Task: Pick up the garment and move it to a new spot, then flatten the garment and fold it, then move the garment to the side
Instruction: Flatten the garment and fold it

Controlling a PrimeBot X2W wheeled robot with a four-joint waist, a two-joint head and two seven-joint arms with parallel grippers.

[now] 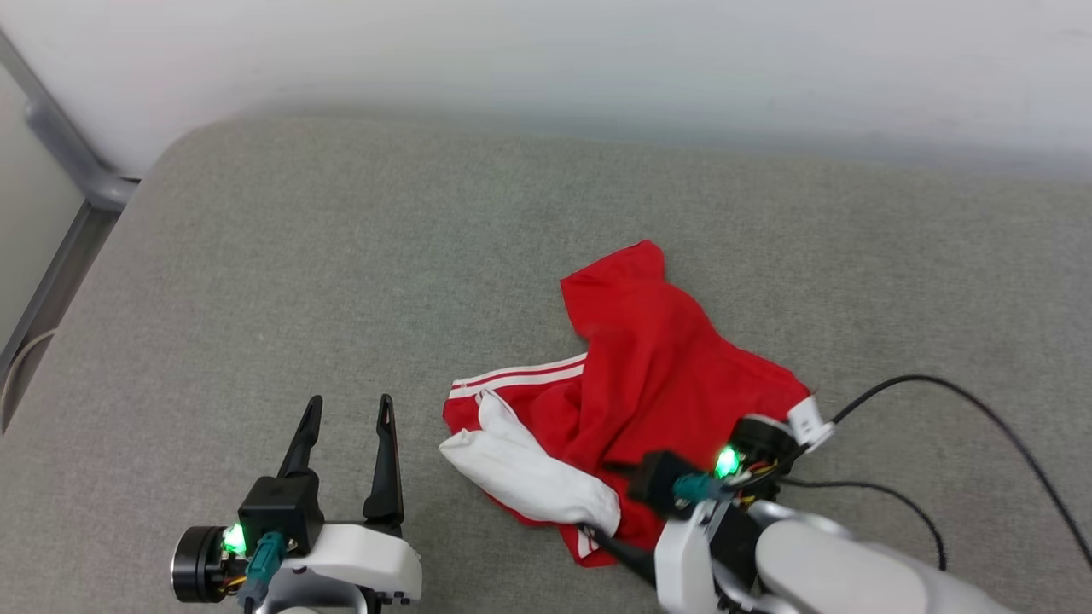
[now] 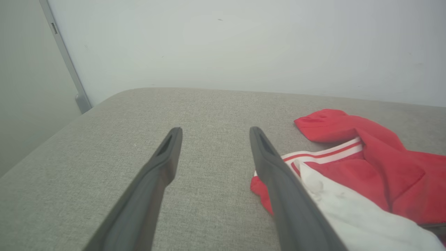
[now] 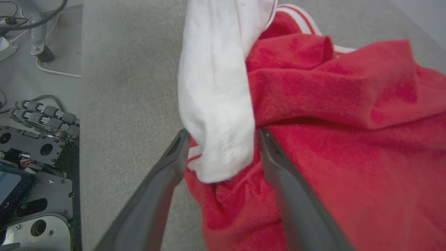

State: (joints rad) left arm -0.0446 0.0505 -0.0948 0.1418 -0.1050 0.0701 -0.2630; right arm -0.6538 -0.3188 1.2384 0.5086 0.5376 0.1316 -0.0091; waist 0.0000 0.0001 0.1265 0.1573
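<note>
I see the garment (image 1: 648,375) crumpled in a soft red heap, one white sleeve (image 3: 216,104) rolled like a tube, on the coarse grey woven cushion (image 1: 341,256). My right gripper (image 3: 224,134) straddles that sleeve, fingers spread wide, pinching nothing. Left gripper (image 1: 350,401) gapes over bare cushion nearby, empty.

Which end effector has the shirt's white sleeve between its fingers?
The right end effector: its open dark fingers straddle the white sleeve of the crumpled red jersey shirt. The left end effector points at bare grey upholstery.
</note>
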